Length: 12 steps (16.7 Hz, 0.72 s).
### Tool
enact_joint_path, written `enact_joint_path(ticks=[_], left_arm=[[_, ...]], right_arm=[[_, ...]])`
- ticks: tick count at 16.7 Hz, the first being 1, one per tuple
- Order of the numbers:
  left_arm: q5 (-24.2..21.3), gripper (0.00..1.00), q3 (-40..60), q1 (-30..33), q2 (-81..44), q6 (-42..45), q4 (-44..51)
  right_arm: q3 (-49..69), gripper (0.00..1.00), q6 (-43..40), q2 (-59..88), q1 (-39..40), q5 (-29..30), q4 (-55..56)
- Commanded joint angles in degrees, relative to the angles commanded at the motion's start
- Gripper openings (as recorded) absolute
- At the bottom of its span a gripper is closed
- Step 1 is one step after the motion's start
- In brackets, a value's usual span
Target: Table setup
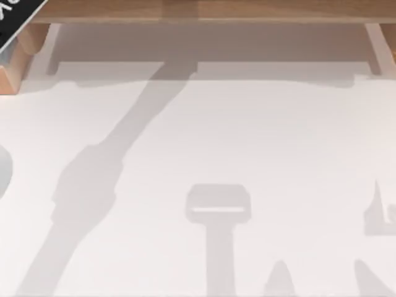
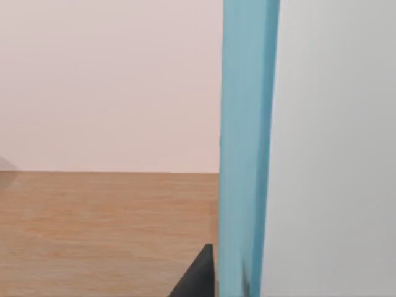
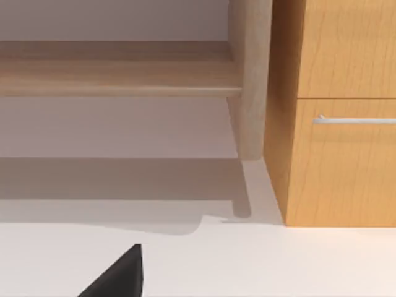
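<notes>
Table [image 1: 247, 136]: broad, flat, matte white slab across the near ground under the top camera, crossed by arm shadows.
Handling: I'd judge it heavy, rigid, fixed; nothing to grasp, just a surface to set things on.
Grippers: fingers, cannot tell, either arm.
Beyond the table: wooden shelf [image 1: 204, 11] along its far edge, smooth grain.
Farther: wood cabinet [image 3: 340, 111] with a slim metal handle [image 3: 356, 119].
Left wrist: blue upright panel [image 2: 246, 148], smooth.

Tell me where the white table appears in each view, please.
Top view: the white table covers most of the picture, up to the wooden frame.
Left wrist view: cannot tell; a blue panel stands beside a wood surface.
Right wrist view: the white table meets the wooden frame and a wooden cabinet.
Shared landmark: the wooden frame, in top and right wrist views.
</notes>
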<state>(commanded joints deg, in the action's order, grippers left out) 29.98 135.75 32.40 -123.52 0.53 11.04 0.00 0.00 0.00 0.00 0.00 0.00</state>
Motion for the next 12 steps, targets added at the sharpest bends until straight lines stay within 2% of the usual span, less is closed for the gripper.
enact_joint_path(ticks=[6, 12], left_arm=[[0.0, 0.02, 0.0, 0.0, 0.0, 0.0, 0.0], [0.0, 0.0, 0.0, 0.0, 0.0, 0.0, 0.0]], right_arm=[[0.0, 1.0, 0.0, 0.0, 0.0, 0.0, 0.0], [0.0, 1.0, 0.0, 0.0, 0.0, 0.0, 0.0]])
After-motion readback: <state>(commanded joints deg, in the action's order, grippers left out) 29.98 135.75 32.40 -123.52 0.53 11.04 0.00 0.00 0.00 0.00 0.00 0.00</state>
